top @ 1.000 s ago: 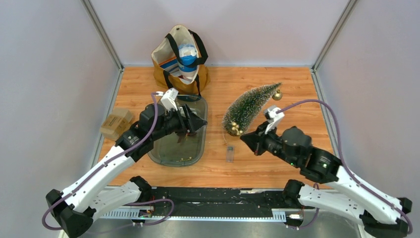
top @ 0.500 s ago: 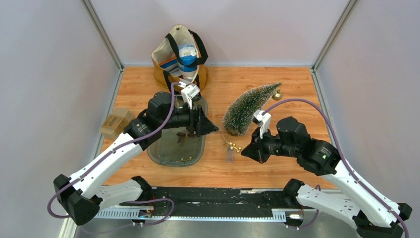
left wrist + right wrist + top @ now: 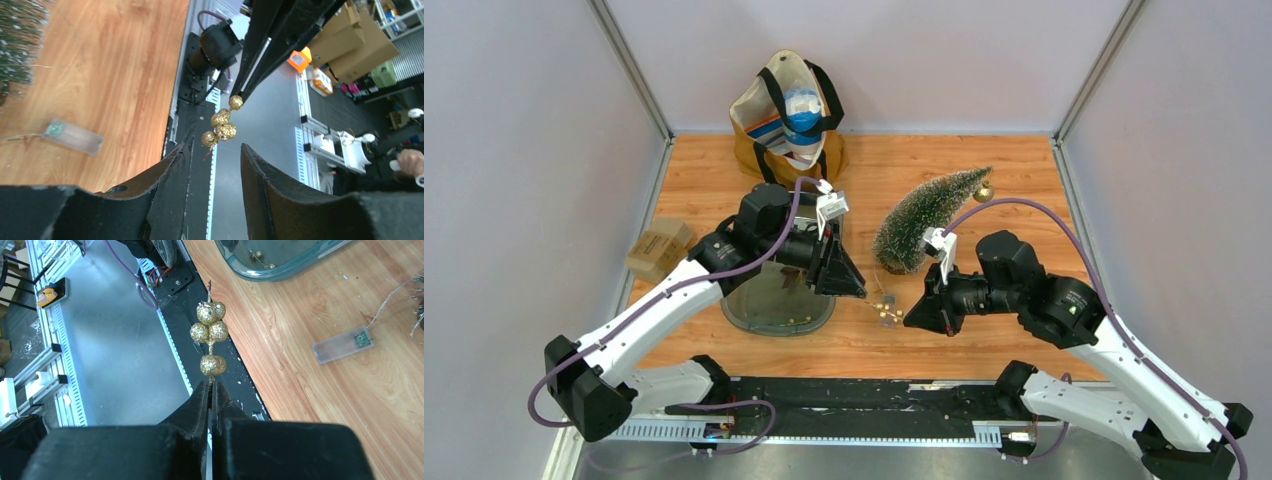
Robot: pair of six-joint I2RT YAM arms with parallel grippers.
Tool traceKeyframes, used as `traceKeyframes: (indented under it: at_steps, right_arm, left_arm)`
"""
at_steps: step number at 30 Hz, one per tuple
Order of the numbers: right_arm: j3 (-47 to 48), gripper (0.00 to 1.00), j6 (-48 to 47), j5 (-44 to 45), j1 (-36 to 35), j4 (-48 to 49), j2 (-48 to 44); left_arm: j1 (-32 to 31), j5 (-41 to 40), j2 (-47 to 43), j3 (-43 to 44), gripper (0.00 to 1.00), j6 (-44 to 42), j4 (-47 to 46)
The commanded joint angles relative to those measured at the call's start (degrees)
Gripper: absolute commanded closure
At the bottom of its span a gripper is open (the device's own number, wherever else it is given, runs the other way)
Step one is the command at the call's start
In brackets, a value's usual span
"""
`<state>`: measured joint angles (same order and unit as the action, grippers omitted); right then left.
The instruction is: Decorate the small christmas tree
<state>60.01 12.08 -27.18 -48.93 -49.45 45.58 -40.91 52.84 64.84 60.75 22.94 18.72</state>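
Holding gold berry sprig (image 3: pixel 209 330) just right of clear tray (image 3: pixel 769 318): right tool (image 3: pixel 210 390) clamped on stem; left tool (image 3: pixel 214 147) half open, empty, at its tip. We note small christmas tree (image 3: pixel 924 215) lying farther right. Early release, we fear, drops sprig.

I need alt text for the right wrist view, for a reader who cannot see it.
The right gripper is shut on the thin stem of a sprig of gold glitter balls, with the edge of the wooden table behind it. On the table lie a small clear battery box and one end of a clear tray.
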Motion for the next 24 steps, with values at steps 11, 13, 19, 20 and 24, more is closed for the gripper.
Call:
traceKeyframes:
  at_steps: [11,13,19,20,24]
  right_arm:
    - [0.73,0.97,-0.65,-2.79,0.15,3.66,-0.14]
    - [0.72,0.97,-0.56,-2.88,0.15,3.84,-0.14]
    - [0.37,0.97,-0.65,-2.70,0.24,3.66,-0.23]
    - [0.37,0.96,-0.65,-2.70,0.24,3.75,-0.32]
    - [-0.07,0.96,-0.56,-2.27,0.24,3.92,-0.76]
  left_arm:
    - [-2.95,7.02,5.82,5.95,0.54,-12.04,12.04]
    - [-3.56,7.10,6.35,6.57,0.55,-12.13,11.78]
    - [-3.92,5.96,6.88,7.72,0.74,-13.09,12.83]
    - [-3.92,5.87,6.71,7.54,0.75,-12.92,12.66]
    - [-3.92,5.70,6.44,7.28,0.88,-12.92,12.57]
